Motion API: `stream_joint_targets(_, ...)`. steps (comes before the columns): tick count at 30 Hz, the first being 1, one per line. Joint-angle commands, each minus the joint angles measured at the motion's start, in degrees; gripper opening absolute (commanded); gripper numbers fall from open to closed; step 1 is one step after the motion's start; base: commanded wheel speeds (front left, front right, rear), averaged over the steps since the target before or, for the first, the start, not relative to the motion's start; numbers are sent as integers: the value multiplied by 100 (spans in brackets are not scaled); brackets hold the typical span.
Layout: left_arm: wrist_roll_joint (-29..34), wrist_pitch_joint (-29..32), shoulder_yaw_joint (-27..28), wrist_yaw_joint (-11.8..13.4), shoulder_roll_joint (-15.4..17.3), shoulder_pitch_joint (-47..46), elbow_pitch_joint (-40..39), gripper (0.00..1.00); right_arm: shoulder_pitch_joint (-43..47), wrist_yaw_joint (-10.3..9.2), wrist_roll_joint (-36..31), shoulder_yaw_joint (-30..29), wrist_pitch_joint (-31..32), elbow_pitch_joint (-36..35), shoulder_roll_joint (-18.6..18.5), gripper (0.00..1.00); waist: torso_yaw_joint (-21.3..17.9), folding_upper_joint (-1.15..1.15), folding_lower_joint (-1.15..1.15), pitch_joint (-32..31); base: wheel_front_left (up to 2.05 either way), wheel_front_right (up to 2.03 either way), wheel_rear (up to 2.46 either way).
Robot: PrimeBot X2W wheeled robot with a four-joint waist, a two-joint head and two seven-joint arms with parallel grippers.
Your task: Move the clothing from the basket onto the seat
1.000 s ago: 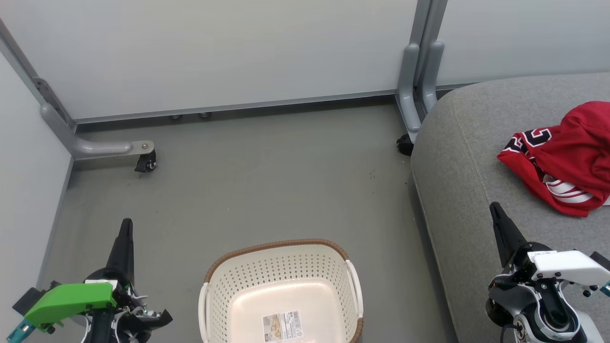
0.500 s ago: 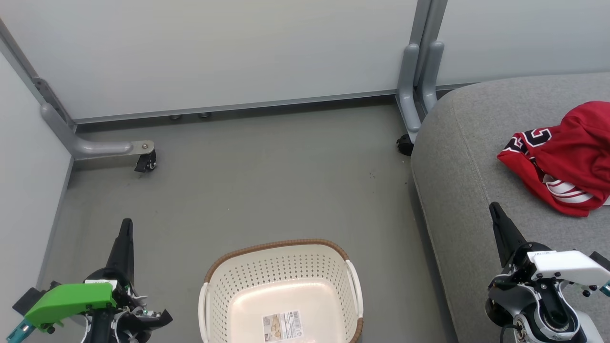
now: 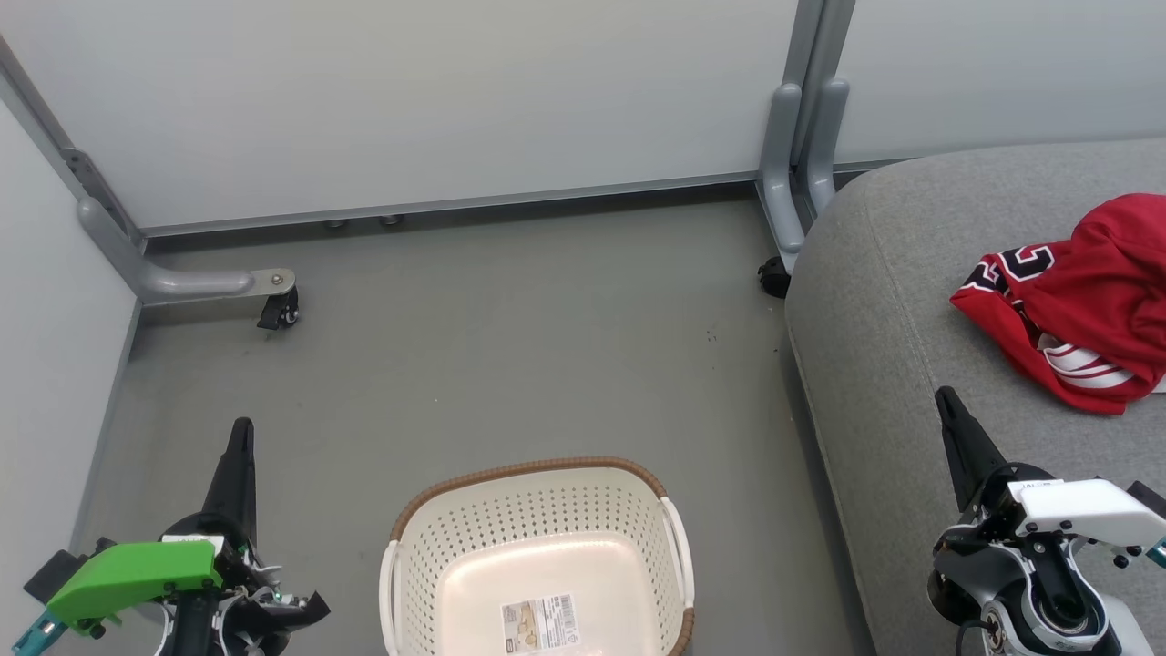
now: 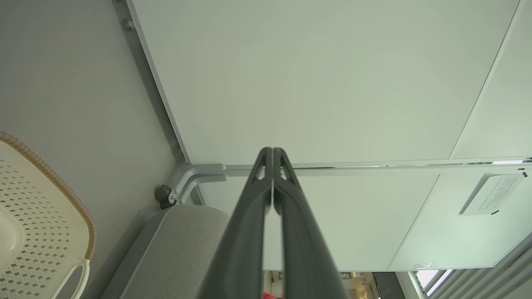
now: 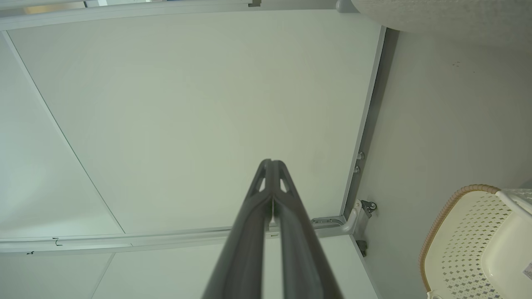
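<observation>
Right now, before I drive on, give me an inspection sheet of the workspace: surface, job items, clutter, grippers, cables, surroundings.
Surface: smooth grey floor, a few dark specks.
Job's things: cream perforated plastic basket with a brown woven rim stands on the floor, no clothing in the part seen; red jersey clothing with white trim lies heaped on the light-grey fabric seat.
Clutter: paper label on the basket's bottom.
Grippers: left gripper shut, empty, beside the basket; right gripper shut, empty, near the seat.
Cables: nothing seen.
Surroundings: pale partition panels on grey feet with black castors.
</observation>
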Motion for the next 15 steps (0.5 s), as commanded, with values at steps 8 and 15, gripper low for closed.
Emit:
stream_joint_targets(8,16,10,31,-35,12,-68,5,0,-32,2,-33,-18,23,12,-1,0,0,0,0,0,0,0,0)
stream_joint_targets(15,21,16,34,-35,10,-69,5,0,-33,2,-41,-24,33,13,6,0,0,0,0,0,0,0,0)
